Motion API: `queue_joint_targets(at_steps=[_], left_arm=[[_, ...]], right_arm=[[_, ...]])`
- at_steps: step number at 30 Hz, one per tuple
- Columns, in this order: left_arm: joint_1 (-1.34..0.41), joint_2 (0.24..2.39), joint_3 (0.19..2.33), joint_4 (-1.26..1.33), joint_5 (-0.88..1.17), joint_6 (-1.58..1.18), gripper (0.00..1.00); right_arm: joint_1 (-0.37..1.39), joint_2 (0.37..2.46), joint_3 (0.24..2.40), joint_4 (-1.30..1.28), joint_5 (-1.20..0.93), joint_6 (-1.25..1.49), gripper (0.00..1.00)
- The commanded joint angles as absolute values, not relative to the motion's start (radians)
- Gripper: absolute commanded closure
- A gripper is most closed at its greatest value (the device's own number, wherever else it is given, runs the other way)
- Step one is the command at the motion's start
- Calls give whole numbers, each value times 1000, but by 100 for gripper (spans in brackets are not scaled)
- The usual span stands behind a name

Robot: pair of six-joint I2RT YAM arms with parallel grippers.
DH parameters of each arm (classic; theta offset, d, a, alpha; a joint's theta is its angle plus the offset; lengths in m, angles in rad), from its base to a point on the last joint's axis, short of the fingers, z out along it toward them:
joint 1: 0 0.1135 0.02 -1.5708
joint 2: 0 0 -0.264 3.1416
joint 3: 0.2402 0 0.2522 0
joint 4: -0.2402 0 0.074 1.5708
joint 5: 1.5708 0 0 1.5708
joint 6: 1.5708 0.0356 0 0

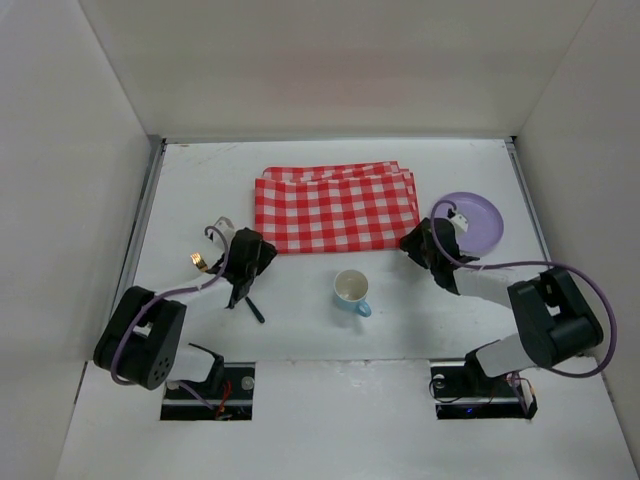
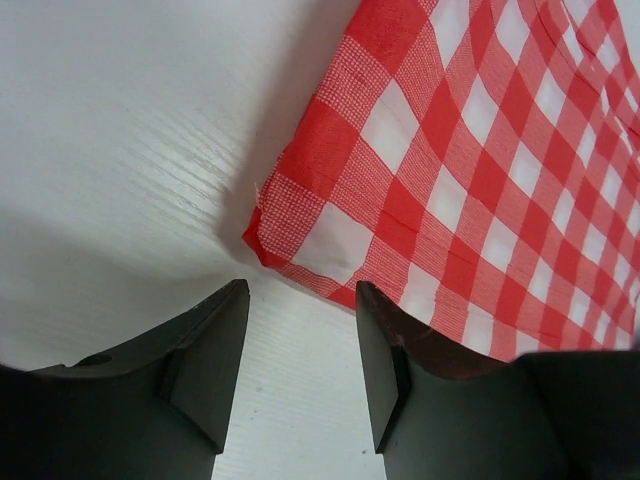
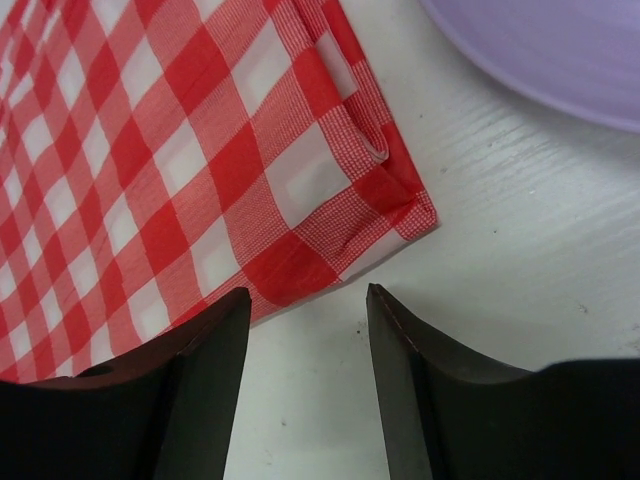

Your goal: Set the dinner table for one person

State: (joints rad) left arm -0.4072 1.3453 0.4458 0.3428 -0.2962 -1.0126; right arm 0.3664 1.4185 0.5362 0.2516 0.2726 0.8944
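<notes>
The dinner table [image 1: 300, 335] is a white top. A folded red-and-white checkered cloth [image 1: 335, 212] lies at its back centre. My left gripper [image 1: 262, 248] is open and empty just short of the cloth's near left corner [image 2: 300, 235], low over the table [image 2: 120, 150]. My right gripper [image 1: 414, 241] is open and empty just short of the cloth's near right corner [image 3: 395, 205]. A purple plate [image 1: 478, 220] lies right of the cloth and shows at the top of the right wrist view [image 3: 560, 50]. A light blue cup [image 1: 351, 290] stands upright in the middle.
A dark utensil [image 1: 254, 306] lies on the table below my left gripper. A gold-coloured utensil tip [image 1: 198, 262] shows beside my left arm, partly hidden. Grey rails [image 1: 145, 215] and white walls bound the table.
</notes>
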Motion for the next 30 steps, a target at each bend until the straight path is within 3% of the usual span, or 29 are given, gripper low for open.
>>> queue_joint_targets(at_steps=[1,9,14,18,21,30], left_arm=[[-384,1354,443,379,-259,-1063,56],[-361,1414,445,429,-262,-1072,64],[-357,1433,445,448,-267,-1072,68],[-354,1453,430,483,-264,-1066,81],[-347,1456,417,500,-250,-1062,89],[-312,1299,330,483,-222,-1022,94]], right_arm=[[357,1472,577,311,213,940,45],[361,1523,607,322,258,951,61],[372,1560,649,285,296,977,64],[381,1582,675,252,324,995,90],[387,1591,677,236,315,1020,100],[484,1413,517,223,422,1130,100]])
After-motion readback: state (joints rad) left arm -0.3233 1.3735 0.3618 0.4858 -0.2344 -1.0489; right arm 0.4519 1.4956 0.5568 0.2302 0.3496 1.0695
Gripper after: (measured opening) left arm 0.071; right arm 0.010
